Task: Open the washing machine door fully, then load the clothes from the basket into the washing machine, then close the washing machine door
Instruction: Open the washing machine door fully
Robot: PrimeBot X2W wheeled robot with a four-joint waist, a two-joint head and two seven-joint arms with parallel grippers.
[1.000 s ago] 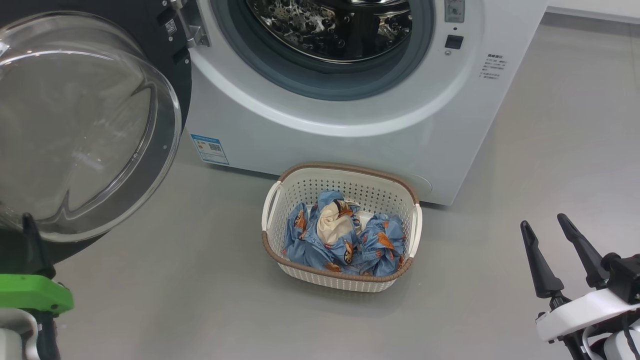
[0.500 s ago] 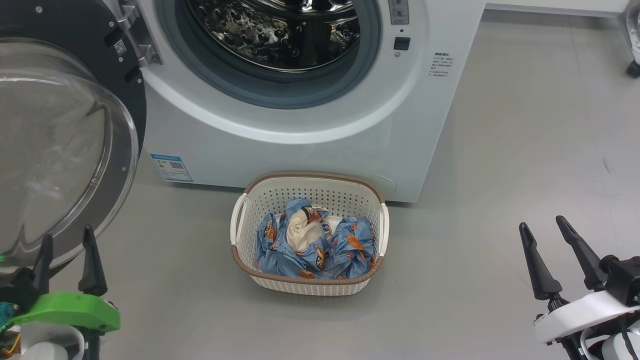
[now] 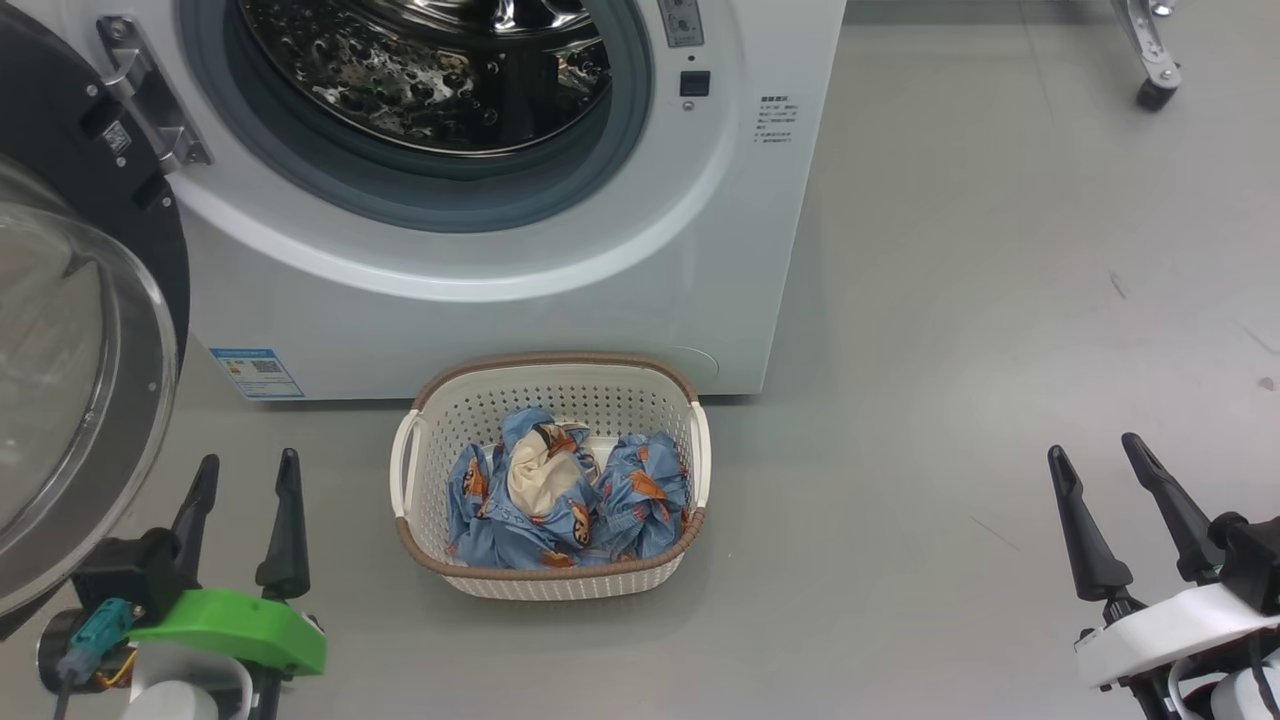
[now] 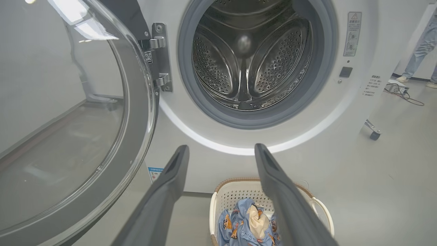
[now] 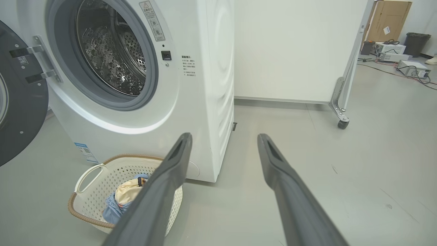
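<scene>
The white washing machine [image 3: 520, 300] [image 4: 341, 112] [image 5: 211, 85] stands at the top with its steel drum [image 3: 420, 70] uncovered. Its black washing machine door [image 3: 70, 330] [image 4: 68, 136] [image 5: 17, 102] with the clear bowl window hangs swung out to the left. On the floor before the machine sits the cream basket [image 3: 425, 540] [image 4: 222, 198] [image 5: 92, 177], holding the light-blue clothes [image 3: 560, 500] [image 4: 245, 225] [image 5: 126, 198]. My left gripper [image 3: 248, 472] [image 4: 222, 147] is open, low at the left, beside the basket. My right gripper [image 3: 1095, 455] [image 5: 223, 136] is open at the lower right, well away from the basket.
Grey floor spreads wide to the right of the machine. A white panel on a castor foot [image 3: 1150, 60] [image 5: 341, 119] stands behind on the right. Boxes and cables [image 5: 392, 51] lie far back. A person's legs [image 4: 420, 44] show beyond the machine.
The camera has swung right, so machine and basket sit further left in the picture. My left gripper has come further into view beside the door. The right gripper has moved a little sideways.
</scene>
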